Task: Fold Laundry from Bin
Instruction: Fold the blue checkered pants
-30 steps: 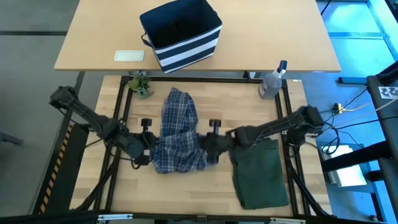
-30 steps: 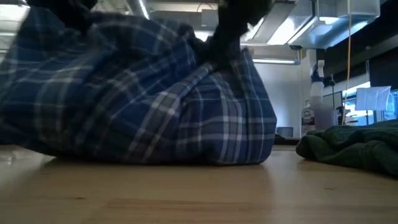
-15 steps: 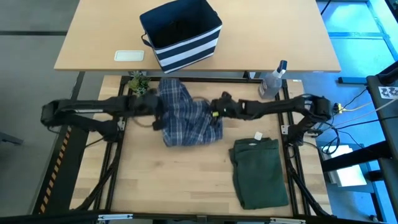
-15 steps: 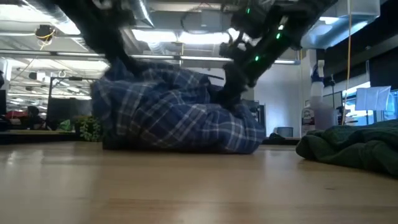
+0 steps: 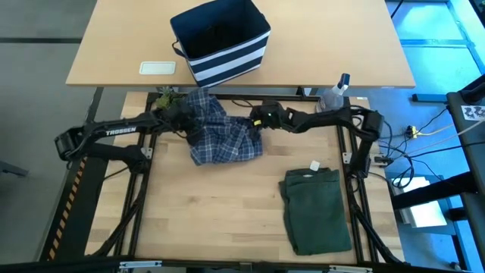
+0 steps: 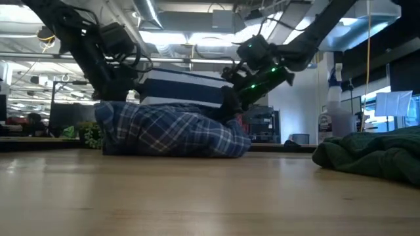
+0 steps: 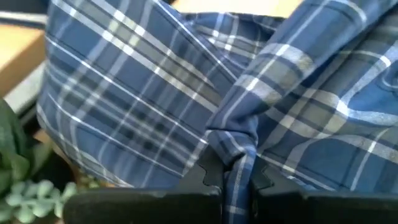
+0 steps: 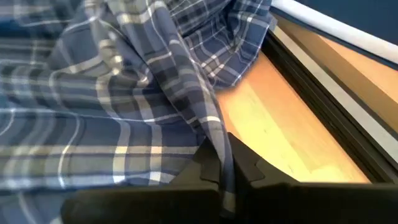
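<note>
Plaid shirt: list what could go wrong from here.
1. Each gripper, left and right, pinches only a thin fold of the plaid shirt; it may slip out.
2. The shirt sits beside the small plant at the table's far edge and may drag it.

white "TROSSEN" lettering on the left arm [image 5: 121, 132] link, left-middle of the high view, square black-and-white marker tag [image 5: 475, 112] at right edge, no other legible text
</note>
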{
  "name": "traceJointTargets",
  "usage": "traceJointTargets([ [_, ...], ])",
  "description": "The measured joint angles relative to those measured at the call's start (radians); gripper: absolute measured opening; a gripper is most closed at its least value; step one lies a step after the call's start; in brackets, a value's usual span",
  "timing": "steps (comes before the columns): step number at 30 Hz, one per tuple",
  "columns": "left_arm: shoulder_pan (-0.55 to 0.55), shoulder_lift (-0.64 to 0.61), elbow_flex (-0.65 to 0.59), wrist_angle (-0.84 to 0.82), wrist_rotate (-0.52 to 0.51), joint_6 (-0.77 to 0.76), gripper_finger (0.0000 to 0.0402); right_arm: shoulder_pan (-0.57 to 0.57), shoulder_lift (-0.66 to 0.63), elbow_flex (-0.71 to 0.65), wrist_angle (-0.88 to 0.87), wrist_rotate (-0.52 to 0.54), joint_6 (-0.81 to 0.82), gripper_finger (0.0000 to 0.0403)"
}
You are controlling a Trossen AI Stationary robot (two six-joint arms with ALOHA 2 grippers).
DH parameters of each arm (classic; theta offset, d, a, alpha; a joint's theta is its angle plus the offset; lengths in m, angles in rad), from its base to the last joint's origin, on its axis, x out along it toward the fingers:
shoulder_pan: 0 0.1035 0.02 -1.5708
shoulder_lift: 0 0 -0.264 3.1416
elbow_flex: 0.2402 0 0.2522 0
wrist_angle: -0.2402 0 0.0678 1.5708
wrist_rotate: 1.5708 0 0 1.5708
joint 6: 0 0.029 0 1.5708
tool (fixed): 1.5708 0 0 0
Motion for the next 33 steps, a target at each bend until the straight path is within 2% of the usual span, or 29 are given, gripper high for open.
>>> traceJointTargets([
  [8,-0.041,0.000,-0.010,-0.071,-0.016,-0.138,0.0010,-0.002,0.131,0.145,-0.112,-0.034,-0.022,0.0011],
  [15,-0.098,0.000,-0.010,-0.131,-0.001,-0.100,0.0055,-0.002,0.175,0.214,-0.202,-0.001,-0.034,0.0054],
  [20,-0.134,-0.002,0.039,-0.229,-0.002,-0.091,0.0095,-0.002,0.131,0.252,-0.308,0.041,-0.056,0.0100],
  [24,-0.159,-0.017,0.128,-0.336,-0.039,-0.091,0.0118,-0.002,0.067,0.271,-0.364,0.065,-0.070,0.0131],
  [30,-0.197,-0.035,0.259,-0.447,-0.177,-0.091,0.0125,0.014,-0.011,0.271,-0.412,0.110,-0.088,0.0155],
  [33,-0.217,-0.035,0.286,-0.444,-0.158,-0.090,0.0126,0.029,-0.026,0.271,-0.433,0.100,-0.094,0.0158],
])
